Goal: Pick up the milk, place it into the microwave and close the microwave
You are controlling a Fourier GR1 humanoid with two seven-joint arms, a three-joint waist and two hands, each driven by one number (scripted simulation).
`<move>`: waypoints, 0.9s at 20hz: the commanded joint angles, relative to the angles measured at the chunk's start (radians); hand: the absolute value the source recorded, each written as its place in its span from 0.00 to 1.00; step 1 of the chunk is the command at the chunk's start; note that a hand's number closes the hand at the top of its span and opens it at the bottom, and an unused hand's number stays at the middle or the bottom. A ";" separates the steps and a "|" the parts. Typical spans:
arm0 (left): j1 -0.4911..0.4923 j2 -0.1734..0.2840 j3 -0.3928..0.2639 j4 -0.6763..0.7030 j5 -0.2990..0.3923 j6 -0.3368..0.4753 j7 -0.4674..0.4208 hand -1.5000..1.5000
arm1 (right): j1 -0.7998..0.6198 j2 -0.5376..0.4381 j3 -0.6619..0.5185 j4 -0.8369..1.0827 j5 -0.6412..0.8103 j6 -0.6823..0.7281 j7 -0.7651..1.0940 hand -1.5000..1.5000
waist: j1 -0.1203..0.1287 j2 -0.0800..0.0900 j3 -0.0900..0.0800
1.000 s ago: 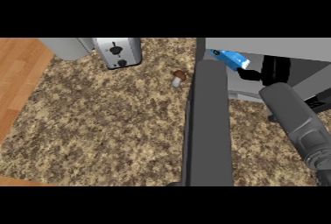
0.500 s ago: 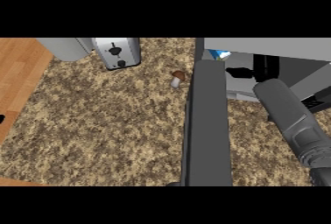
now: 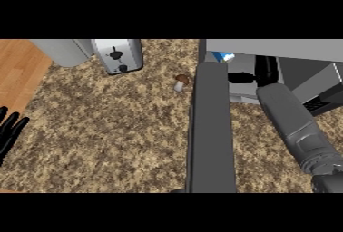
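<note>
Where the speckled brown stone worktop (image 3: 100, 136) fills most of the head view, a strip of wooden floor (image 3: 20, 72) shows at the nine and ten o'clock side. A chrome toaster (image 3: 119, 55) stands at eleven o'clock beside a pale grey box (image 3: 64, 50), and a small brown mushroom (image 3: 181, 82) lies near twelve o'clock, just left of the microwave door (image 3: 211, 131). That dark grey door stands open, running from the centre down to six o'clock.

Against the picture of half a second ago, the left hand (image 3: 9, 131) has come up at the nine o'clock edge with straight, relaxed fingers and nothing in it; before, only a tip showed there. The right forearm (image 3: 295, 127) reaches further toward one o'clock into the microwave (image 3: 281, 50), and the blue of the milk (image 3: 223, 56) has shifted up toward the top left corner of the cavity, less of it showing than a second ago.

Inside the microwave the milk carton sits at about one o'clock, close behind the door's hinge edge, only its blue top visible. The right hand (image 3: 267, 70) is a dark shape deep in the cavity just right of the milk; whether its fingers are curled or straight, I cannot tell, nor whether they touch the carton.
</note>
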 commanded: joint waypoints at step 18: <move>0.018 -0.109 -0.274 -0.059 -0.086 0.033 0.054 1.00 | 0.276 0.063 -0.159 -0.014 -0.207 0.573 -0.292 0.00 | -0.088 -0.042 -0.004</move>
